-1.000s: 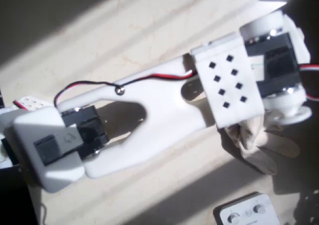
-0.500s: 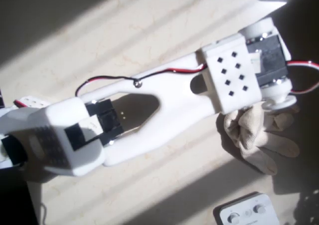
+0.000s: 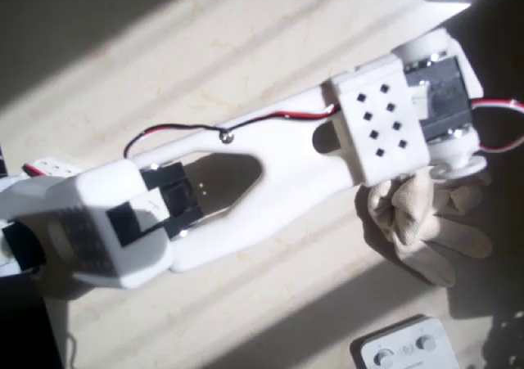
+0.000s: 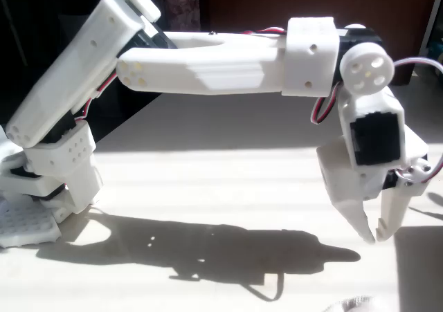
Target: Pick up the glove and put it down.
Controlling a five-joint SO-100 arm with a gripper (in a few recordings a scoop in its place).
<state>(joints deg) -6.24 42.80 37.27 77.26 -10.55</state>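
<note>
The claw hangs above the worktop with its two fingertips closed together and nothing between them. In the overhead view the glove lies on the worktop, partly under the arm's wrist. A white box with round knobs sits near it, apparently not touching.

Overhead view looks straight down, close; fixed view side-on, low.

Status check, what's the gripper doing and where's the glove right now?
Gripper empty, fingers shut, off the table. Glove flat on the table beneath the wrist, not held. White box with knobs nearby, not in the way.
</note>
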